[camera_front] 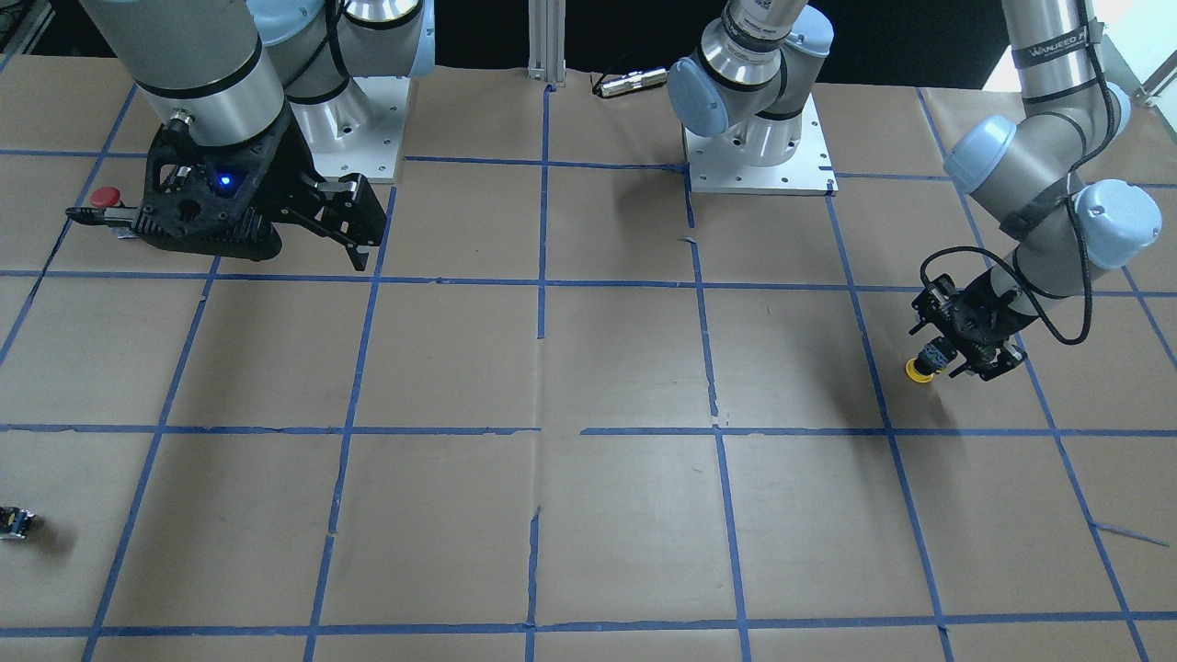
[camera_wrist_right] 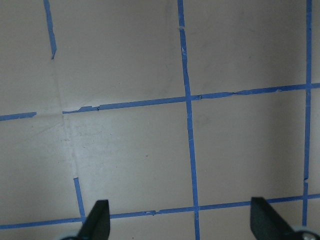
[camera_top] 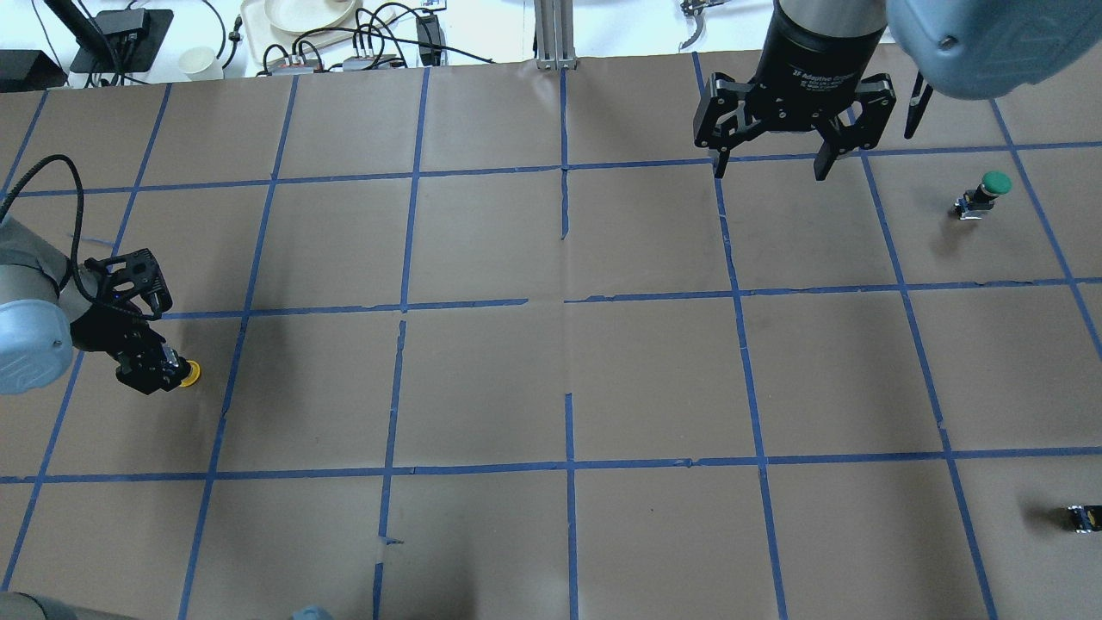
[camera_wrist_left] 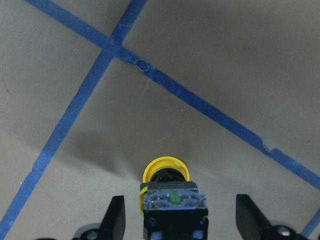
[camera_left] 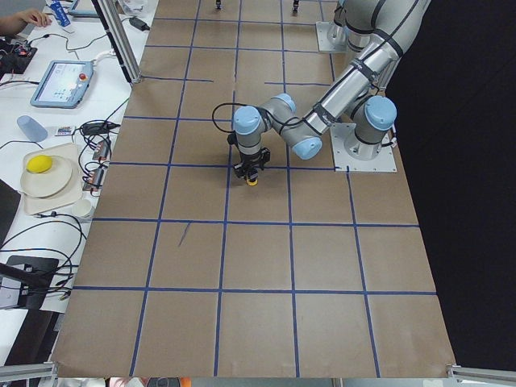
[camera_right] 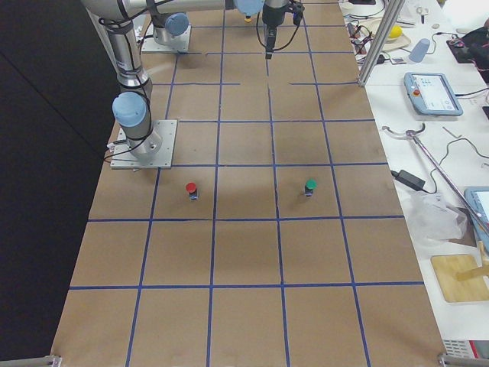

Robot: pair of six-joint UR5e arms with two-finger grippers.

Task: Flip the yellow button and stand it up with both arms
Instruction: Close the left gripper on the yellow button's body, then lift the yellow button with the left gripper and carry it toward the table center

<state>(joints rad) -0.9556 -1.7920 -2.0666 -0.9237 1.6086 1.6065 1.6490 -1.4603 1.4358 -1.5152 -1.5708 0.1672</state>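
The yellow button (camera_front: pixel 919 369) stands upside down on the brown paper, with its yellow cap pointing away from my left gripper and its black body toward it. It also shows in the overhead view (camera_top: pixel 190 372) and the left wrist view (camera_wrist_left: pixel 171 192). My left gripper (camera_front: pixel 947 360) is low at the table, open, with one finger on each side of the button's body and a gap on both sides. My right gripper (camera_top: pixel 769 168) is open and empty, held high above the table far from the button. It also shows in the front-facing view (camera_front: pixel 216 241).
A red-capped button (camera_front: pixel 105 197) stands near my right arm's base. A green-capped button (camera_top: pixel 990 188) stands at the far right. The red-capped button's dark body shows at the right edge. Blue tape lines grid the paper. Cables and dishes lie beyond the far edge.
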